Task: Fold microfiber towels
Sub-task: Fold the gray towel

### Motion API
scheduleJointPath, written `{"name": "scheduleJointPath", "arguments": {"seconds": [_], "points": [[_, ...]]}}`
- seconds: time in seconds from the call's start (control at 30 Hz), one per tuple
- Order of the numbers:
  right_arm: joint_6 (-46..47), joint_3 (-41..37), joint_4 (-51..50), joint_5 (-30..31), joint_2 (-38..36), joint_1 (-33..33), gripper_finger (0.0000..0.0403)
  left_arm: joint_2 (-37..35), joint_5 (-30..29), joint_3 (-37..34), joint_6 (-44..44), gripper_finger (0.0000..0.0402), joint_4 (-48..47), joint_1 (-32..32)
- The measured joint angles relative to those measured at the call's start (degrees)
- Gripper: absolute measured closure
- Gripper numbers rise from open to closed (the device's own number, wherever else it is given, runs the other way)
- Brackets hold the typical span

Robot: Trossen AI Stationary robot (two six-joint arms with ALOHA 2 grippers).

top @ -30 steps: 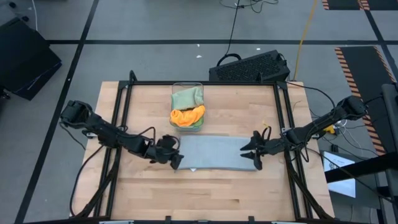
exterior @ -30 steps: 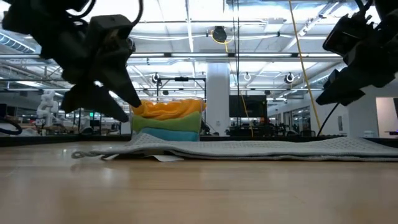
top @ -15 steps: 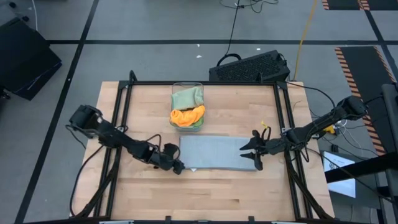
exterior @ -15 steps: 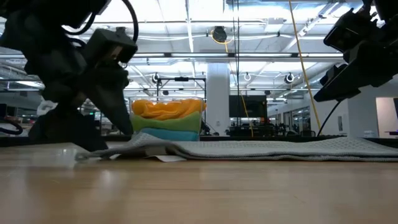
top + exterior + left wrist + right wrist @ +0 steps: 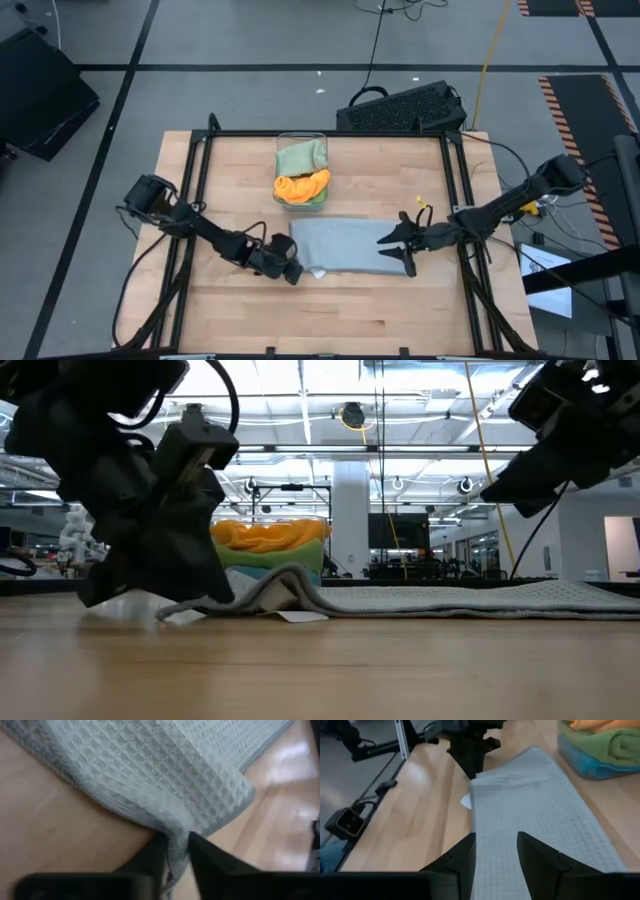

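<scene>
The left gripper (image 5: 291, 271) sits low on the wooden counter (image 5: 240, 170) at the near left corner of the light grey towel (image 5: 345, 244). In the left wrist view its two dark fingers (image 5: 150, 857) are nearly closed, pinching a bunched fold of the towel's waffle-weave edge between them. In the low view this gripper (image 5: 205, 585) touches the counter, and the towel (image 5: 420, 598) rises in a small hump just beside it.

The right gripper (image 5: 398, 244) hovers over the right end of the towel. In the right wrist view its fingers (image 5: 462, 857) are spread apart with the towel (image 5: 530, 820) lying flat below them, holding nothing.

Compared with one second ago, the left gripper has moved toward the near edge of the counter and come down onto the towel's corner, which then lay flat and now is gathered and lifted. The towel's left end has pulled slightly inward. The right gripper has shifted a little leftward over the cloth.

The grey towel lies stretched out in the middle of the counter as a long rectangle, smooth apart from the pinched corner. A small white tag (image 5: 318, 271) shows at its near left edge. Behind it, a clear plastic bin (image 5: 301, 140) holds a sage green towel (image 5: 301, 157), an orange towel (image 5: 300, 186) and a bright green towel (image 5: 319, 199); in the right wrist view a blue towel (image 5: 592, 769) shows at the bottom of the stack.
</scene>
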Motion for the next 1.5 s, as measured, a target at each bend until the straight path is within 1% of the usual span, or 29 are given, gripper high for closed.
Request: {"name": "scheduleJointPath", "arguments": {"seconds": [0.07, 0.1, 0.13, 0.2, 0.27, 0.33, 0.4, 0.47, 0.57, 0.67, 0.77, 0.9, 1.0, 1.17, 1.3, 1.5], "points": [[0.7, 0.0, 4.0, 0.0, 3.1, -0.6, 0.0266, 0.2, -0.1, -0.1, 2.3, 0.0362, -0.2, 0.0], [1.3, 0.0, 6.6, -0.1, 5.0, -1.1, 0.0266, 0.2, 0.0, -0.2, 3.3, 0.038, 0.0, -0.3], [1.8, 0.1, 8.9, -0.1, 6.8, -1.5, 0.0266, 0.1, 0.1, -0.2, 4.3, 0.0387, 0.3, -0.7], [2.7, 0.2, 13.0, -0.3, 10.6, -1.9, 0.0266, -0.8, 0.2, -0.3, 6.2, 0.0385, 0.5, -1.7], [3.0, 1.7, 14.5, -0.4, 14.4, -1.9, 0.0266, -1.7, 0.5, -0.3, 6.6, 0.0387, 0.3, -2.9], [3.0, 4.3, 14.5, -0.5, 17.9, -1.9, 0.0266, -2.8, 3.1, -0.3, 6.6, 0.0394, -1.0, -4.4], [2.4, 7.9, 14.7, -1.9, 21.8, -1.9, 0.0266, -4.0, 6.2, -0.3, 6.3, 0.0394, -3.1, -5.7], [1.1, 11.7, 14.4, -2.4, 25.6, -1.9, 0.0265, -5.0, 7.9, -0.3, 5.6, 0.0392, -5.5, -6.6], [-2.0, 18.6, 11.7, -5.1, 30.7, -3.1, 0.0265, -7.1, 8.8, -0.3, 4.6, 0.0395, -10.9, -8.4], [-4.2, 26.2, 6.6, -5.5, 35.8, -5.3, 0.0264, -9.1, 9.7, -0.3, 4.7, 0.0395, -15.9, -10.1], [-7.6, 33.7, 3.6, -8.8, 41.2, -7.9, 0.0255, -10.7, 10.9, -0.3, 7.4, 0.0392, -19.4, -11.7], [-14.4, 43.2, 2.8, -11.1, 48.5, -10.9, 0.0231, -12.2, 10.8, -0.3, 9.1, 0.0396, -23.5, -12.9], [-19.4, 49.9, 1.7, -11.4, 53.5, -13.1, 0.0206, -12.6, 8.4, -0.4, 9.1, 0.0394, -24.7, -13.8], [-23.9, 61.0, -2.2, -16.8, 61.1, -16.6, 0.0171, -12.6, 6.4, -0.4, 10.2, 0.0397, -24.7, -14.6], [-26.7, 68.5, -5.7, -18.8, 66.1, -18.6, 0.0166, -12.6, 6.1, -0.4, 10.3, 0.0393, -24.7, -14.7], [-27.4, 74.6, -6.1, -26.9, 71.8, -21.8, 0.0172, -12.6, 4.7, -0.4, 12.3, 0.0397, -25.3, -15.4]]}}
